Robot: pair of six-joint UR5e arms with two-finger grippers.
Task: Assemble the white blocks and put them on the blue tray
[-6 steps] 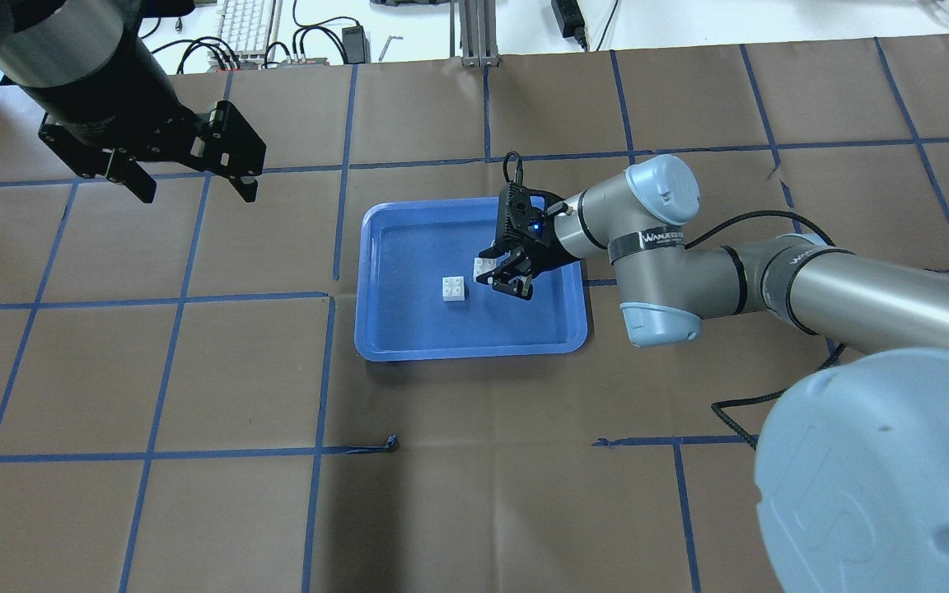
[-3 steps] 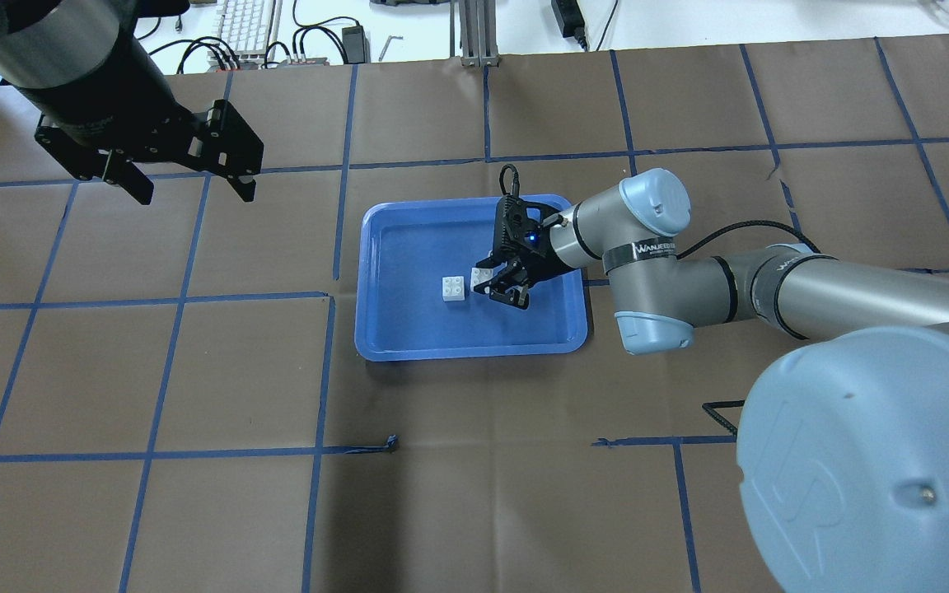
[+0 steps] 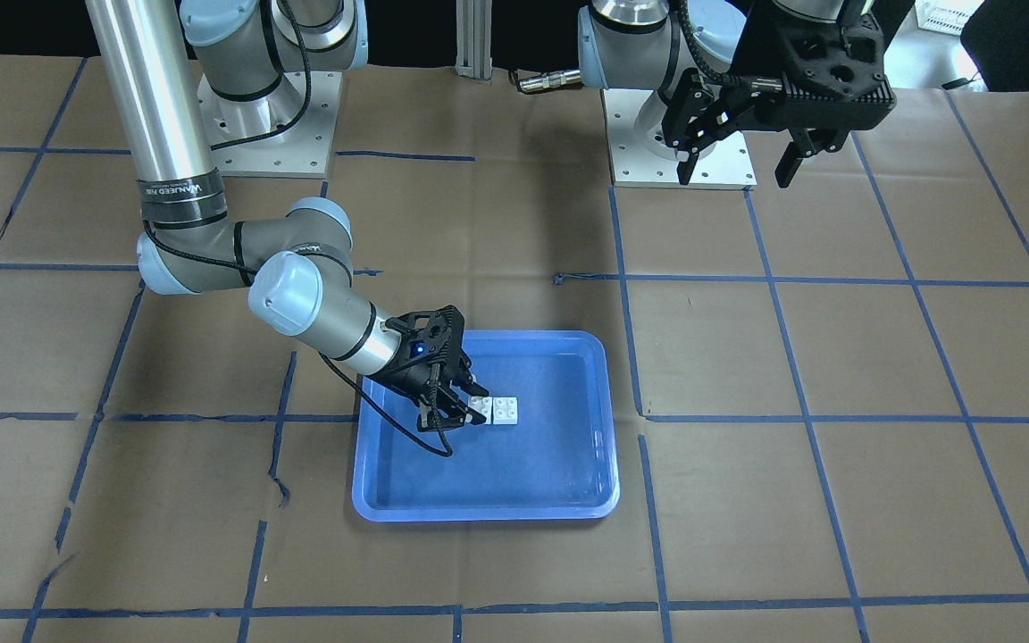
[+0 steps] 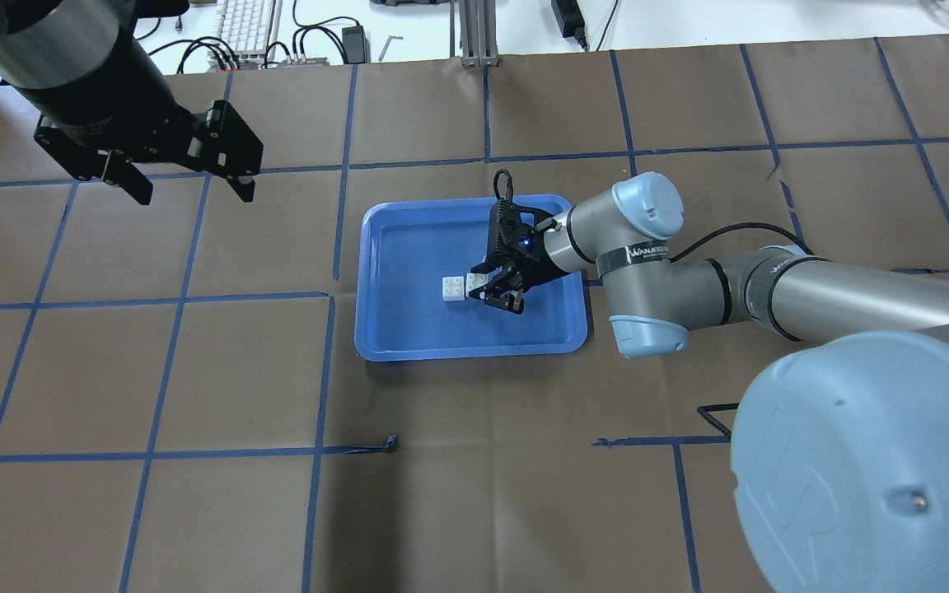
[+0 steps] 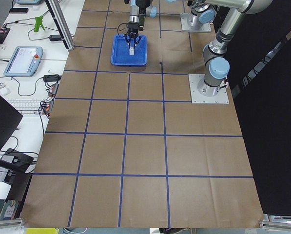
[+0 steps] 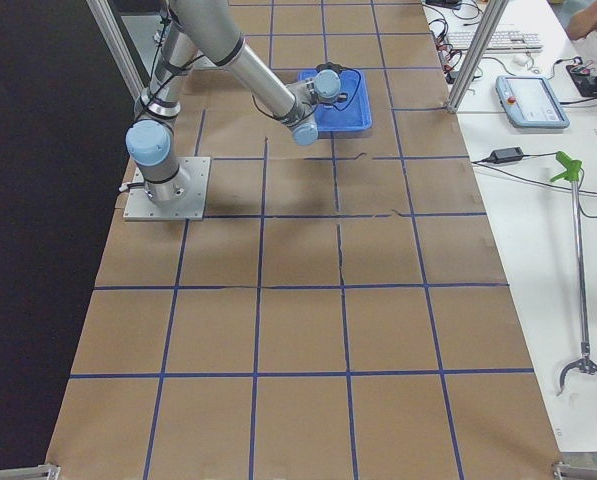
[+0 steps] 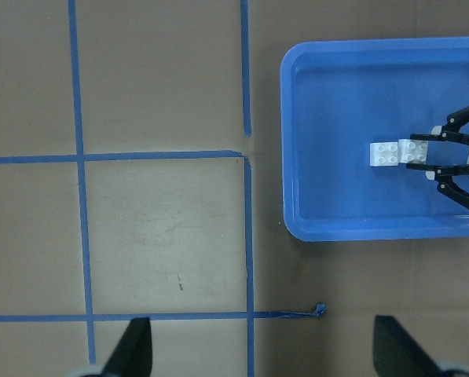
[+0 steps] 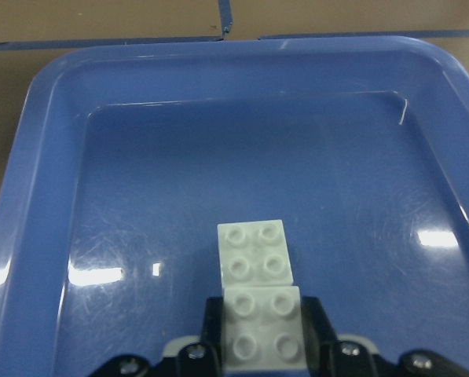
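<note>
The right tool (image 4: 487, 290) pinched a small white square plastic brick (image 8: 263, 330) by its side faces, low over the floor of the shallow blue plastic tray (image 4: 409, 247) and near the tray's middle. A second white square brick (image 8: 254, 253) lay flat on the tray floor, studs up, edge to edge with the gripped one. They were touching or all but, and whether the gripped brick sat slightly higher could not be told. The step in hand looked like the joining itself: the two were side by side, not stacked. The next move would likely be to open the right tool and leave the gripped brick beside the other. The left tool (image 4: 197, 193) hung spread and empty, well away from the tray over the brown paper-covered bench (image 4: 194, 371).
</note>
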